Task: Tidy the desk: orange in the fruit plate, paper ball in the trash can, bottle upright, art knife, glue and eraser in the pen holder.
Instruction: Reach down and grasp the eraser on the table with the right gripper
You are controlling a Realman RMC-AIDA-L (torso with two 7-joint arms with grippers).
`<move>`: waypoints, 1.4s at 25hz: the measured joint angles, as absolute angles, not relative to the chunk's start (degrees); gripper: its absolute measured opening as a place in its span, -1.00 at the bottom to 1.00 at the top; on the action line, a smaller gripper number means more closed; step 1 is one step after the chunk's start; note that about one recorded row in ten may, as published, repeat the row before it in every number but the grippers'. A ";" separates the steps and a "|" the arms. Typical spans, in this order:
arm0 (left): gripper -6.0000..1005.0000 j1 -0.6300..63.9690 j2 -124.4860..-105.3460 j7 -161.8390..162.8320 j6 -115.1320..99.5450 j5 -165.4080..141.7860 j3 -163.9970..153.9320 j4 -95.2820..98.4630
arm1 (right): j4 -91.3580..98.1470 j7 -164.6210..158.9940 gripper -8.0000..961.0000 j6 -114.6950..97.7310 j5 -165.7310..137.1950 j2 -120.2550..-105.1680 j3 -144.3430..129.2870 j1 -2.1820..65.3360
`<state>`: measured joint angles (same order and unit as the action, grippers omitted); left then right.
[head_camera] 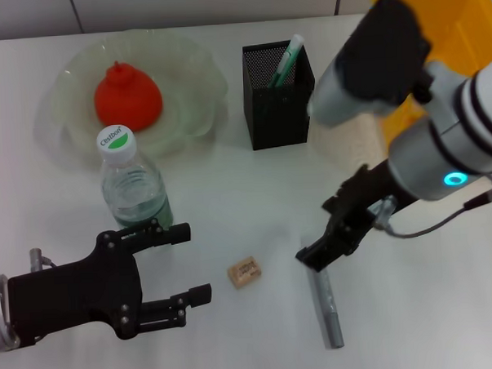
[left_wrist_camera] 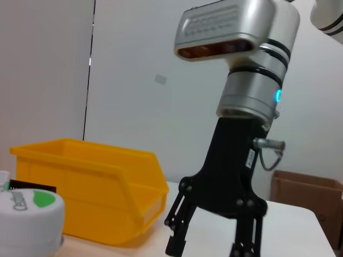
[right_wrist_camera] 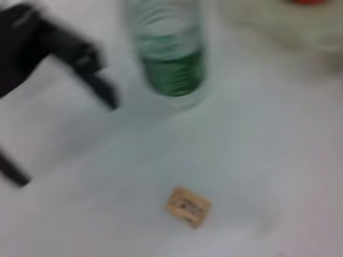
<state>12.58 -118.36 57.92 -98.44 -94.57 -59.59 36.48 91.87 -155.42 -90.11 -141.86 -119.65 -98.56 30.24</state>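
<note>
The orange [head_camera: 126, 96] lies in the pale green fruit plate [head_camera: 194, 72]. The bottle [head_camera: 133, 188] stands upright in front of the plate and also shows in the right wrist view [right_wrist_camera: 171, 53]. The eraser [head_camera: 244, 271] lies on the white desk [head_camera: 246, 193], also in the right wrist view [right_wrist_camera: 187, 205]. A grey art knife [head_camera: 328, 310] lies on the desk. My right gripper [head_camera: 324, 248] is open just over the knife's far end, as the head view shows. My left gripper [head_camera: 192, 263] is open and empty, just in front of the bottle. No paper ball is in view.
The black mesh pen holder [head_camera: 278, 97] stands at the back centre with a green-and-white stick [head_camera: 288, 60] in it. The yellow trash can [head_camera: 459, 16] is at the back right, behind my right arm; it also shows in the left wrist view [left_wrist_camera: 86, 187].
</note>
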 joint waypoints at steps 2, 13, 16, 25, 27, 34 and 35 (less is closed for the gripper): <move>0.59 12.40 -118.30 57.90 -98.50 -94.57 -59.47 36.59 | 91.07 -151.96 0.73 -89.03 -141.86 -119.66 -100.54 30.82; 0.59 9.45 -116.27 57.96 -99.51 -94.75 -57.21 37.09 | 85.00 -148.18 0.72 -77.69 -140.86 -119.79 -108.40 31.89; 0.59 8.78 -116.03 57.89 -100.18 -94.75 -56.18 37.09 | 82.26 -148.72 0.72 -74.14 -138.07 -119.80 -109.09 32.60; 0.59 8.44 -115.97 57.85 -100.29 -94.96 -55.89 37.09 | 73.89 -148.58 0.72 -68.58 -134.08 -119.80 -112.67 35.99; 0.59 8.52 -116.05 57.85 -100.29 -94.98 -55.90 37.09 | 73.09 -148.58 0.72 -68.04 -134.07 -119.80 -113.38 36.28; 0.59 8.63 -116.11 57.83 -100.29 -95.01 -55.89 37.09 | 71.18 -148.62 0.61 -66.88 -134.03 -119.85 -114.32 37.40; 0.59 8.63 -116.11 57.83 -100.28 -95.01 -55.90 37.09 | 71.18 -148.62 0.60 -66.88 -134.03 -119.85 -114.32 37.40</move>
